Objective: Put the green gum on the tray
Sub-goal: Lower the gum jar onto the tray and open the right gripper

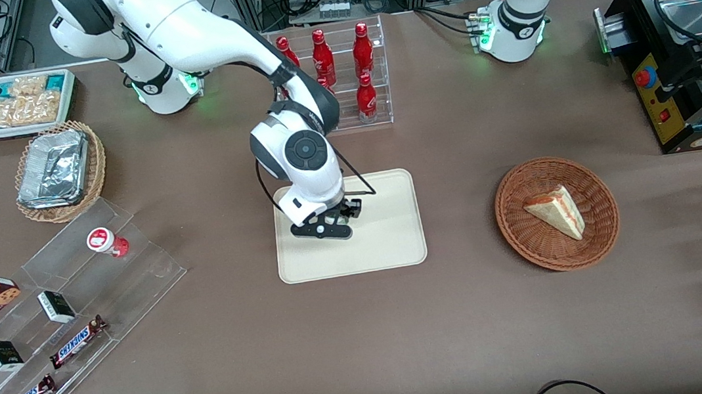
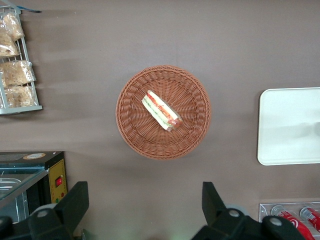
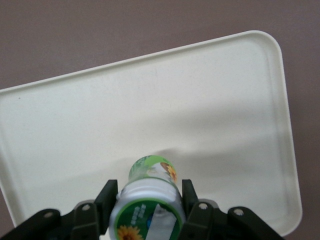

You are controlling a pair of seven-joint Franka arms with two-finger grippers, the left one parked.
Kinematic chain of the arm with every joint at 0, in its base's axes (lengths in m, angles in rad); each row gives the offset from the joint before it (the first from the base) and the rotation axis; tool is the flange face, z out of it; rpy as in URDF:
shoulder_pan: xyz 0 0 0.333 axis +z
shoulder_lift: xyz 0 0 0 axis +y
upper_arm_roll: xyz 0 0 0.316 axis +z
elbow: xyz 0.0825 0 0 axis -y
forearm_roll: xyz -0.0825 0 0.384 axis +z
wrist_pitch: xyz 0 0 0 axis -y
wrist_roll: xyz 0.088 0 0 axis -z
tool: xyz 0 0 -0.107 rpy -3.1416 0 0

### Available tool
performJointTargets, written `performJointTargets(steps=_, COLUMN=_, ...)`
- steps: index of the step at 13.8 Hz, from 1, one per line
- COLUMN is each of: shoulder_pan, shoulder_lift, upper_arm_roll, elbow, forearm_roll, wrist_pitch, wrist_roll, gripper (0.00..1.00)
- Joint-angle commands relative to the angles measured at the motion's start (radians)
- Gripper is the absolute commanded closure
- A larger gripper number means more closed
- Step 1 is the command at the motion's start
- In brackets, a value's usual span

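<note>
The right arm's black two-finger gripper hangs low over the large cream-beige rectangular tray at the centre of the front view, its fingers closed against both sides of the small green cylindrical gum canister. In the wrist view the canister's far end is seen against the tray's pale surface; whether it is touching or clear of it cannot be made out. At centre left of the front view, the similar red canister stands on the clear acrylic stepped rack.
</note>
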Motion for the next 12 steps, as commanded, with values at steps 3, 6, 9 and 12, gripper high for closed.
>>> performJointTargets(steps=3, shoulder_pan=0.017, shoulder_lift=0.055, upper_arm_roll=-0.012, elbow=0.043, forearm_roll=0.014, wrist_pitch=0.025, wrist_roll=0.020, gripper=1.00)
performJointTargets(steps=6, shoulder_pan=0.022, shoulder_lift=0.075, upper_arm_roll=-0.012, elbow=0.043, forearm_roll=0.014, wrist_pitch=0.049, wrist_roll=0.036, gripper=1.00)
performJointTargets(steps=9, shoulder_pan=0.026, shoulder_lift=0.086, upper_arm_roll=-0.013, elbow=0.043, forearm_roll=0.011, wrist_pitch=0.060, wrist_roll=0.037, gripper=1.00)
performJointTargets(steps=12, shoulder_pan=0.025, shoulder_lift=0.094, upper_arm_roll=-0.015, elbow=0.043, forearm_roll=0.009, wrist_pitch=0.068, wrist_roll=0.037, gripper=0.95)
